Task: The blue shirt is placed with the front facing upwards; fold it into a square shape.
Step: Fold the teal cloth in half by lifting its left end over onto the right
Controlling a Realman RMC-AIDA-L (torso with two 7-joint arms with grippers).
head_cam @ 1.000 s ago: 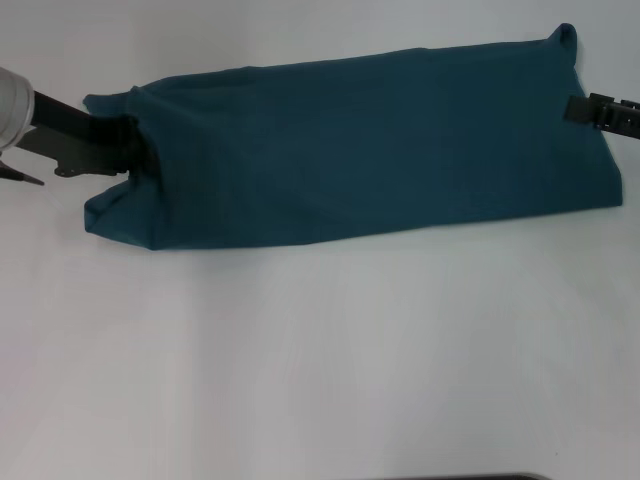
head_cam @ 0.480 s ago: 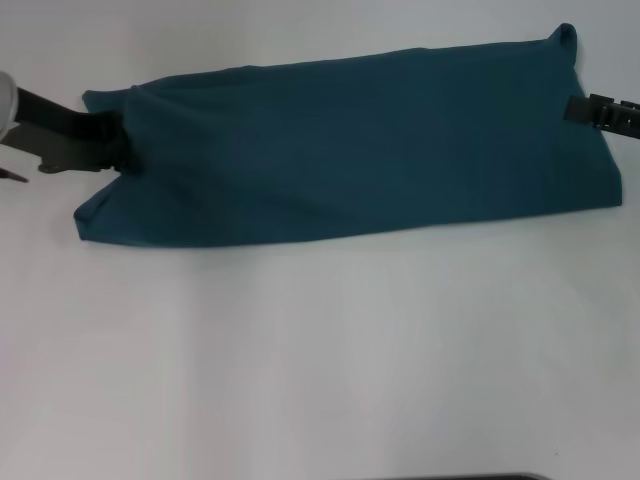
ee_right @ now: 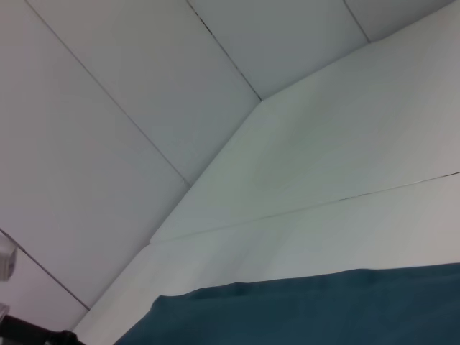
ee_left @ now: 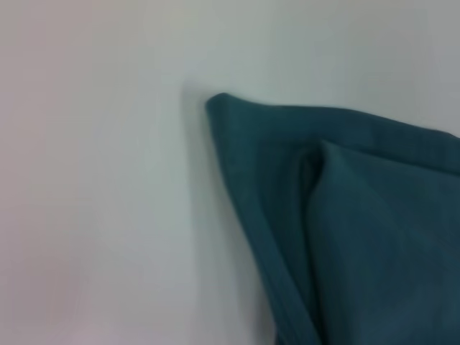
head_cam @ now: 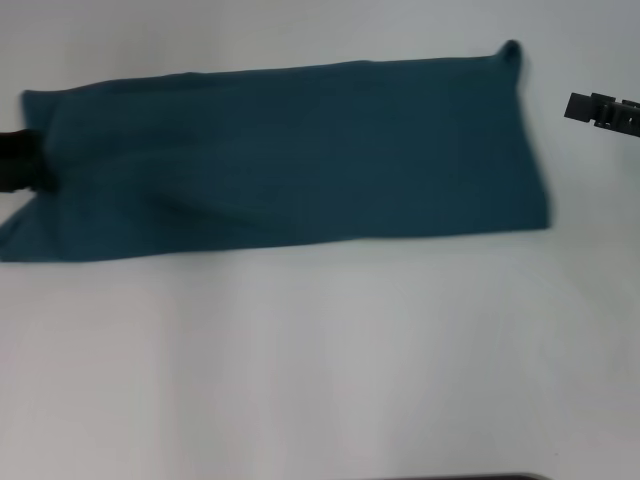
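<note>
Lying folded into a long, soft teal band, the blue shirt (head_cam: 280,155) spans the smooth white table (head_cam: 320,360). The left gripper (head_cam: 15,160) meets its left end, grip unclear; the right gripper (head_cam: 603,110) hangs apart beside the right end, fingers indistinguishable.

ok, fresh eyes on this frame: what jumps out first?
The blue shirt, folded into a long teal band, spans the far part of the white table. The left gripper sits at its left end; the right gripper hangs just off the right end, apart from the cloth.
</note>
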